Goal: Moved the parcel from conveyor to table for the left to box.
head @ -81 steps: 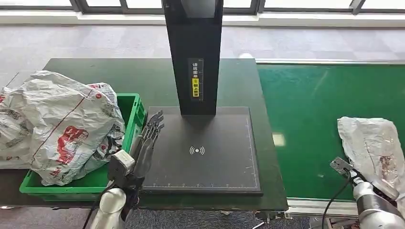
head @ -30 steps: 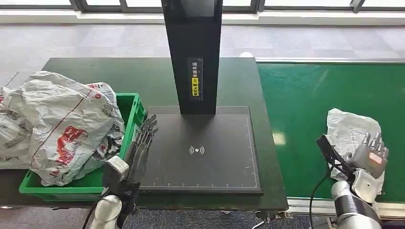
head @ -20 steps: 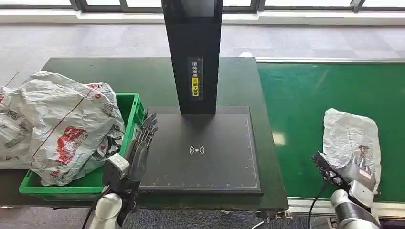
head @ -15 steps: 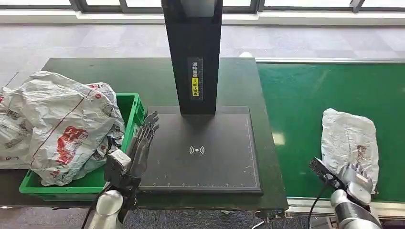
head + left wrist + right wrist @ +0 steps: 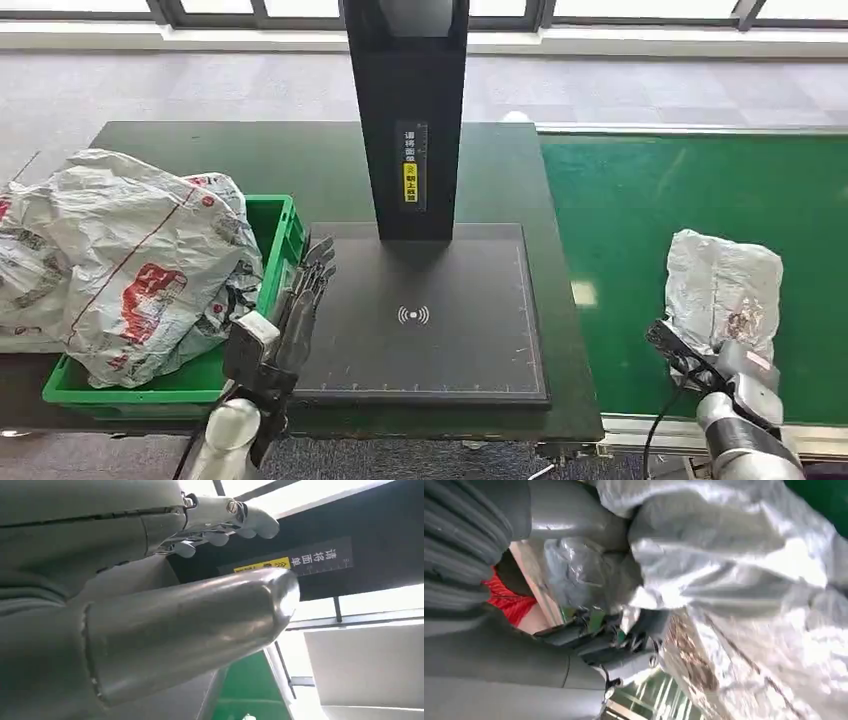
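Observation:
The parcel (image 5: 722, 288), a crumpled silver-white plastic bag, lies on the green conveyor (image 5: 640, 190) at the right. My right hand (image 5: 748, 368) is at its near end. In the right wrist view the thumb (image 5: 574, 522) lies over the bag (image 5: 734, 560) and the dark fingers (image 5: 624, 652) curl under its edge, so the hand grips it. My left hand (image 5: 300, 305) hovers with fingers straight and apart over the left edge of the black scanner pad (image 5: 430, 345), holding nothing. The left wrist view looks along that hand (image 5: 225, 522) toward the black column.
A green crate (image 5: 275, 222) at the left holds a big white bag with red print (image 5: 120, 260). The black scanner column (image 5: 405, 110) rises from the pad on the dark table (image 5: 250, 160). The conveyor's metal edge (image 5: 640, 432) runs along the front right.
My right hand has closed on the parcel's near end. The parcel has bunched up and shifted slightly left. My left hand has barely moved.

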You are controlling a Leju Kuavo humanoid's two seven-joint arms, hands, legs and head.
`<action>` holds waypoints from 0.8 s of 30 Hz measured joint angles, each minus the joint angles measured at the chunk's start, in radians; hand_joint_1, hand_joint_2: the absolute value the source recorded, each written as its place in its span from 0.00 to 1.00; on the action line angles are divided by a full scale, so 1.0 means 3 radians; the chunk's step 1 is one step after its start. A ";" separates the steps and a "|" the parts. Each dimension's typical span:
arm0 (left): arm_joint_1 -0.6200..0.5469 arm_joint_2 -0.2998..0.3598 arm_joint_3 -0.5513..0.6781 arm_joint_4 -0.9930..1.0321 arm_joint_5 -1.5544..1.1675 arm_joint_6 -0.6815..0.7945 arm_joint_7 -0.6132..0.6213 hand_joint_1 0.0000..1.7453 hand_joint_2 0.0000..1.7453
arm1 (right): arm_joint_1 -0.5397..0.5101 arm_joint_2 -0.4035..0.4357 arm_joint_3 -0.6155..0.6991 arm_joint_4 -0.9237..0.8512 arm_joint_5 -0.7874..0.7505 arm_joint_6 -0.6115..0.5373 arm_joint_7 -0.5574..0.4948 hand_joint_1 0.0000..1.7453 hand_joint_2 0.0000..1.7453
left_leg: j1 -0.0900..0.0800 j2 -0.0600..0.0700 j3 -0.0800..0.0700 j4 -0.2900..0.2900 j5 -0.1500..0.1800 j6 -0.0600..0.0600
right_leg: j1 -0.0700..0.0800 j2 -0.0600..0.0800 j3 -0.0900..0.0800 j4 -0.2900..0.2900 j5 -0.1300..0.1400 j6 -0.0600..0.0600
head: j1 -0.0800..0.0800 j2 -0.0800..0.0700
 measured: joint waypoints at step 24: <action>0.0040 -0.0019 0.0075 -0.0090 0.0017 0.0073 0.0003 0.00 0.00 | 0.0310 0.0552 0.0005 -0.0771 -0.1311 -0.1288 -0.1490 1.00 1.00 | -0.0001 -0.0001 -0.0015 -0.0001 0.0001 -0.0001 | -0.0002 0.0000 -0.0016 0.0006 -0.0001 -0.0002 | 0.0000 0.0001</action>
